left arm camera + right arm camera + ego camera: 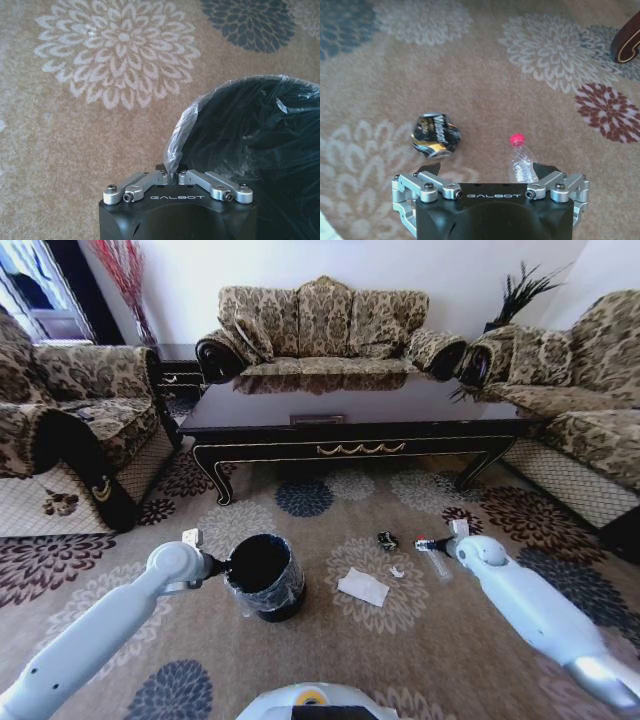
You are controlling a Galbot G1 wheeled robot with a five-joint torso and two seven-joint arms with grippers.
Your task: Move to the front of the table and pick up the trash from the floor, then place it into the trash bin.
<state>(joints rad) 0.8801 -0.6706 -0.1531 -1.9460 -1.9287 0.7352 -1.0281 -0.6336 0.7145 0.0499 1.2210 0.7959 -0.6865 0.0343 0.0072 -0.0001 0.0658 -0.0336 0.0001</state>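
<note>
Gripping the trash bin (264, 575) rim, the left end effector (171, 176) is seen closed on the liner.

The right end effector (487, 170) is held open above the floor (470, 90); a red-capped tube (520, 160) and a dark crushed can are shown on the carpet.

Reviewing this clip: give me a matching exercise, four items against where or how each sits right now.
Items:
1. trash bin
2. clear tube with red cap
3. white paper tissue
4. dark crushed can

States:
A. lying flat on the carpet, between both arms
B. rim gripped by the left tool
C. on the carpet below the open right tool's fingers
D. on the carpet just beyond the right tool, off to one side

Pairs: 1-B, 2-C, 3-A, 4-D
</note>
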